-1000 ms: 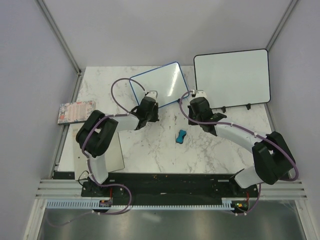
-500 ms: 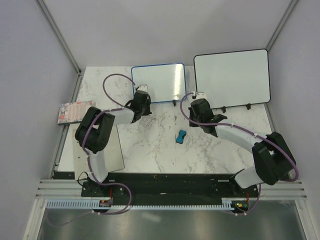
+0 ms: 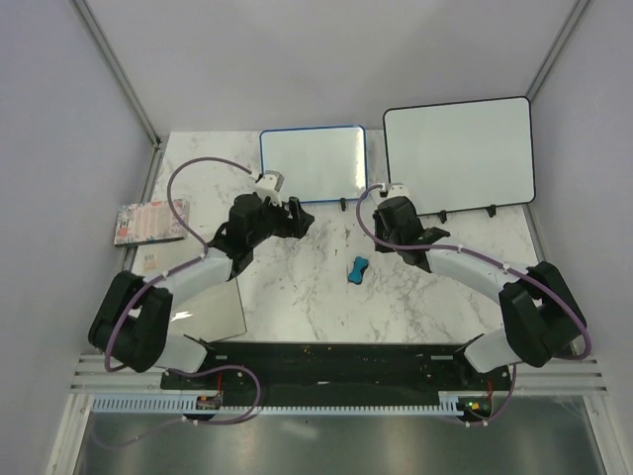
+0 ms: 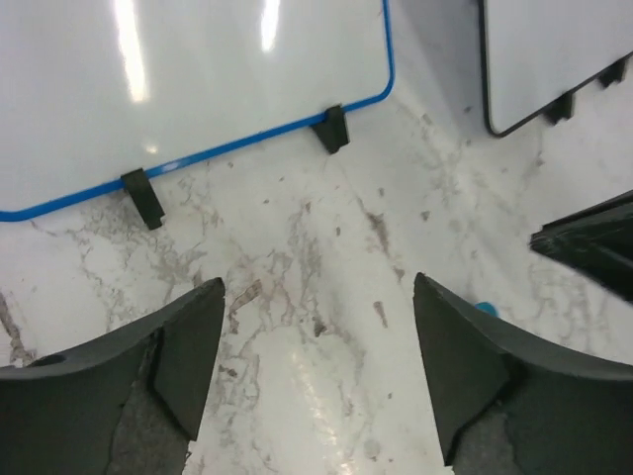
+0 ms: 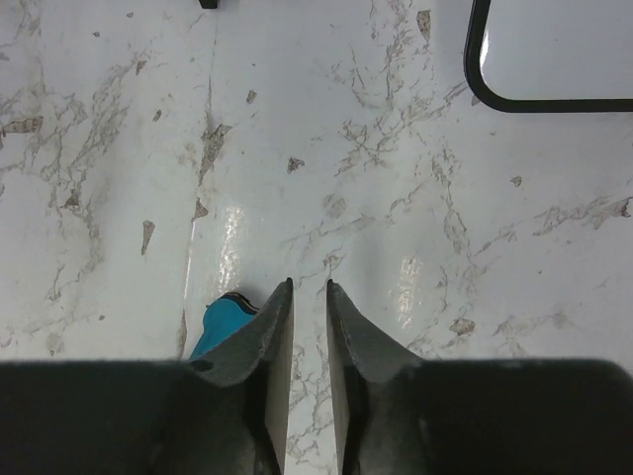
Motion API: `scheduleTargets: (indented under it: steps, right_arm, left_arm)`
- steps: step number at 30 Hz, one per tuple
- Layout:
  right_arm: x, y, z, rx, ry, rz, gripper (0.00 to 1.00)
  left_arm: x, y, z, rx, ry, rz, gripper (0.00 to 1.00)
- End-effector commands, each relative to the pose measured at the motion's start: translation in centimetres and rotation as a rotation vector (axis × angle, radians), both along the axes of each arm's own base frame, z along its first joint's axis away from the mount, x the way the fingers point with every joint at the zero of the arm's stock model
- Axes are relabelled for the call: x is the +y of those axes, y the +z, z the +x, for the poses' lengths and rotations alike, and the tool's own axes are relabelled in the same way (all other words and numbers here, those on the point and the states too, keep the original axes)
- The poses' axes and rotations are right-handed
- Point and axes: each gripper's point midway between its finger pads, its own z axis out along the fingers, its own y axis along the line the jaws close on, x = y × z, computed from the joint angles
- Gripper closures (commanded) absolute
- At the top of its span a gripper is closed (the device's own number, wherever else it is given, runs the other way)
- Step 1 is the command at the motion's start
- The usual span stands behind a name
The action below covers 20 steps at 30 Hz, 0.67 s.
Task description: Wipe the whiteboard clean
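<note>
Blue-framed whiteboard (image 3: pixel 313 164): standing on its feet at the far side of the marble surface (image 3: pixel 297 287)
My left hand (image 4: pixel 316 317): released, empty, just before it
My right hand (image 5: pixel 308 297): barely parted, empty

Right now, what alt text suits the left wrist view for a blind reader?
The blue-framed whiteboard stands, seemingly blank, on two black feet on the marble table, beyond the open, empty left gripper. The corner of a black-framed whiteboard shows at upper right.
</note>
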Motion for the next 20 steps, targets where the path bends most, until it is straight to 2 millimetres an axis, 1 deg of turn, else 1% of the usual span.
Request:
scheduleTargets:
  steps: [1,2,3,4,5,6,7,8,9,11,13,14,15,16,17,18,20]
  right_arm:
    - [-0.1,1.4,-0.2,-0.044,0.012,0.027,0.55]
    - [-0.1,1.4,-0.4,-0.045,0.014,0.029,0.49]
    - [-0.3,1.7,-0.5,-0.053,0.014,0.033,0.41]
    - [-0.5,1.5,-0.8,-0.048,0.016,0.029,0.28]
    - [-0.6,1.6,-1.0,-0.05,0.018,0.028,0.24]
    - [-1.0,1.8,-1.2,-0.053,0.01,0.019,0.15]
    - [-1.2,1.8,-1.4,-0.052,0.004,0.012,0.12]
    - [-1.6,1.8,-1.5,-0.055,-0.004,0.007,0.09]
    - [-2.1,2.0,-1.7,-0.066,-0.019,-0.005,0.02]
    - [-2.8,2.4,-1.8,-0.085,-0.039,-0.013,0.02]
    - [-3.3,3.0,-2.4,-0.11,-0.032,-0.015,0.02]
    - [-3.5,3.7,-2.5,-0.135,-0.039,-0.007,0.02]
    - [-3.9,3.7,-2.7,-0.141,-0.046,-0.013,0.02]
    - [-4.6,3.8,-2.8,-0.156,-0.067,-0.033,0.02]
    - [-5.0,4.5,-2.8,-0.18,-0.083,-0.027,0.02]
    - [-5.5,4.3,-3.0,-0.183,-0.094,-0.04,0.02]
    - [-6.5,4.9,-3.0,-0.216,-0.129,-0.061,0.02]
  left_arm:
    - [0.1,5.0,-1.8,-0.157,-0.06,-0.069,0.08]
    - [0.5,4.9,-1.9,-0.162,-0.049,-0.058,0.01]
    - [0.9,5.7,-2.0,-0.184,-0.035,-0.051,0.01]
    - [1.1,6.1,-2.0,-0.192,-0.03,-0.041,0.01]
    - [1.3,5.9,-2.1,-0.178,-0.023,-0.032,0.01]
    - [1.4,6.4,-2.2,-0.175,-0.015,-0.042,0.01]
    - [1.3,6.7,-2.2,-0.179,-0.025,-0.049,0.01]
    - [1.2,6.6,-2.4,-0.17,-0.028,-0.05,0.01]
    - [1.1,6.6,-2.7,-0.166,-0.036,-0.059,0.01]
    - [1.4,6.4,-3.1,-0.166,-0.025,-0.071,0.01]
    - [2.6,6.5,-3.1,-0.186,0.036,-0.063,0.01]
    - [3.2,6.7,-3.1,-0.197,0.061,-0.055,0.01]
    - [4.0,6.7,-2.9,-0.204,0.104,-0.039,0.01]
    - [4.3,6.4,-3.1,-0.205,0.11,-0.027,0.01]
    - [4.4,6.8,-3.3,-0.222,0.103,-0.025,0.01]
    - [4.3,6.8,-3.5,-0.227,0.086,-0.018,0.01]
    - [4.4,6.6,-3.5,-0.225,0.086,-0.009,0.01]
